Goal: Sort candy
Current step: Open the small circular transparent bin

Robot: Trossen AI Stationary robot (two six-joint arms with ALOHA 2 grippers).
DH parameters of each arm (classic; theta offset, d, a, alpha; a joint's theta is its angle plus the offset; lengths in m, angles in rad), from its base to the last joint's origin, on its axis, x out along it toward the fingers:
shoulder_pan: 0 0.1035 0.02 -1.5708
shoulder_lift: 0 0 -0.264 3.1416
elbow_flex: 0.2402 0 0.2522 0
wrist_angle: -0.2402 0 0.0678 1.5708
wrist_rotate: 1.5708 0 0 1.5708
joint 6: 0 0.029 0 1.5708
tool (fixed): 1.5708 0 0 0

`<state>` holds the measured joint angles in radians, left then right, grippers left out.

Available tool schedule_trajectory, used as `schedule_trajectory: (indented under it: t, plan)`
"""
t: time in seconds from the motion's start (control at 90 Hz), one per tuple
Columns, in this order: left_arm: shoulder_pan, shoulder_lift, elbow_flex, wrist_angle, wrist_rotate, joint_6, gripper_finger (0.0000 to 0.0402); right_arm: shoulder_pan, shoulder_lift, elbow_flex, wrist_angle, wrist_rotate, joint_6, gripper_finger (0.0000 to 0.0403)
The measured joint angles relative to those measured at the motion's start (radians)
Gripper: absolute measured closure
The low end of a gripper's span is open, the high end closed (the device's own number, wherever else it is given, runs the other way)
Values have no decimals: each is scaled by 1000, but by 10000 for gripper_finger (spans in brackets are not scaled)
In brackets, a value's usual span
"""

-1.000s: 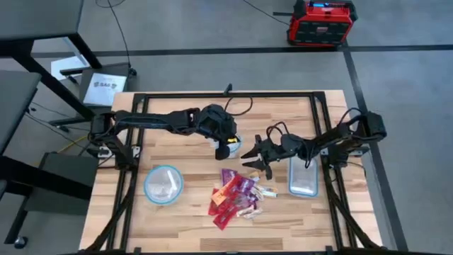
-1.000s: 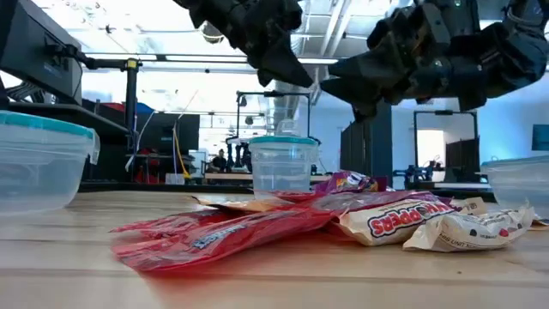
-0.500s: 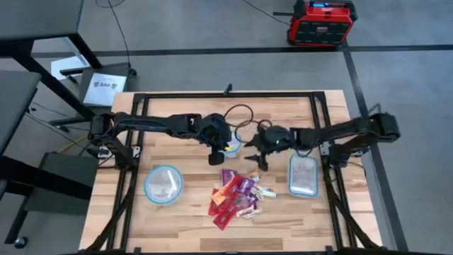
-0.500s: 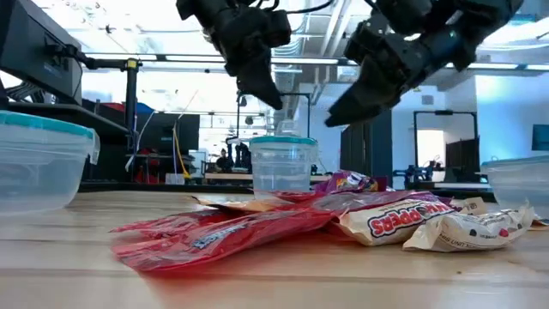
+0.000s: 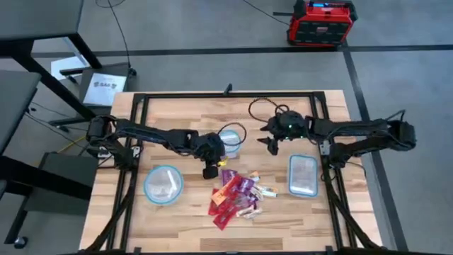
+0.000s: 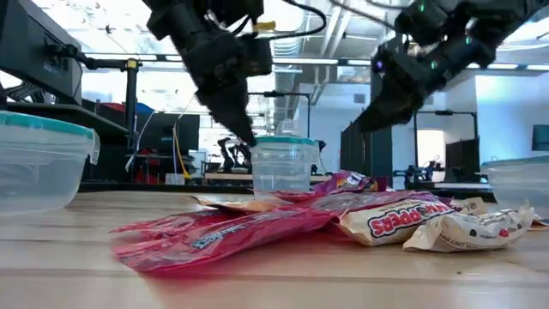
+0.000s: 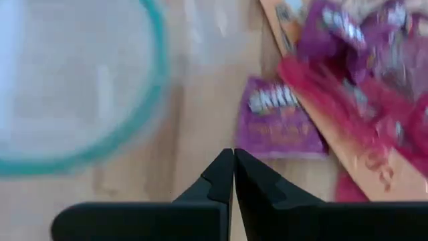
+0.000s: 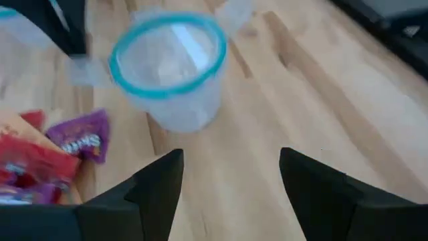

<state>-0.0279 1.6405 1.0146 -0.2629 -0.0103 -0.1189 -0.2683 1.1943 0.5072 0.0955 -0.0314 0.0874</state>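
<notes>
My left gripper [image 5: 210, 171], fingers closed and empty, hangs beside the candy [image 5: 237, 195] pile mid-desk for a pick; my right gripper [image 5: 271, 146] waits open and empty.

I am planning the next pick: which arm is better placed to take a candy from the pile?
Probably the left. The left gripper, shut and empty, hangs beside the candy pile, near a purple candy. The right gripper, open, is farther off.

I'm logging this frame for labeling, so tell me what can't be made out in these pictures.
- Candy wrapper print: too small from above; smeared in the left wrist view.
- Small bowl contents: blurred in the right wrist view.
- Left claw: shut; whether a sweet is pinched can't be told.
- Rectangular tub: cut off by the low view's edge.
</notes>
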Motion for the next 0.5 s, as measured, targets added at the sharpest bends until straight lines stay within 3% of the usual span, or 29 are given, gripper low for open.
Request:
schedule_trajectory:
  t: [0.267,0.5]
  plan:
    - [10,0,-165,284,-102,-76,402,1,242,-5,430,8,22,170]
    - [55,0,-188,353,-119,-64,402,-21,384,101,464,-121,90,170]
